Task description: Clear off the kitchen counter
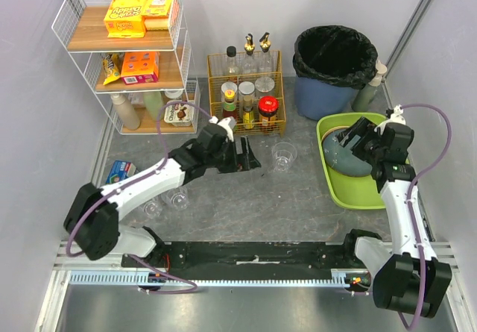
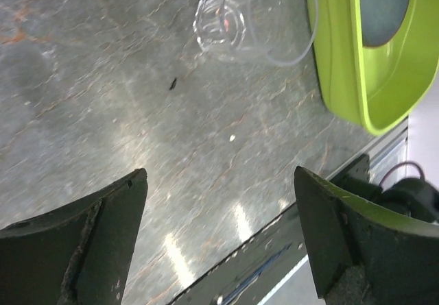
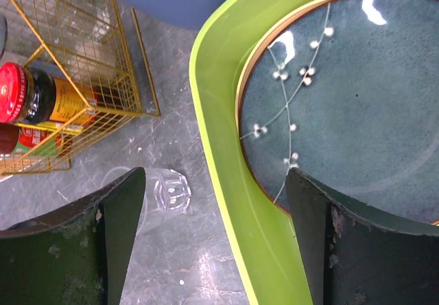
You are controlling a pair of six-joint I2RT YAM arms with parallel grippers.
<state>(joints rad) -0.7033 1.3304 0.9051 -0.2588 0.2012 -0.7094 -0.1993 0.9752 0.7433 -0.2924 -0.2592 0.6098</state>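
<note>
The kitchen counter point(image 1: 246, 205) is a dark grey mottled stone surface. A clear glass point(image 1: 283, 155) stands near its middle. My left gripper point(image 1: 247, 157) is open just left of that glass and holds nothing. In the left wrist view the left gripper point(image 2: 219, 175) hangs over bare counter point(image 2: 103, 79), with the glass point(image 2: 226, 24) ahead of it. My right gripper point(image 1: 349, 139) is open over the left rim of the lime-green tray point(image 1: 335, 186). The right wrist view shows the right gripper point(image 3: 216, 175) straddling the tray rim point(image 3: 219, 113) above a dark blue plate point(image 3: 343, 99), apart from it.
Two more clear glasses point(image 1: 165, 204) and a blue packet point(image 1: 119, 170) sit at the left. A yellow wire basket of bottles point(image 1: 246, 93), a white wire rack point(image 1: 127, 63) and a blue bin with a black liner point(image 1: 335, 63) line the back.
</note>
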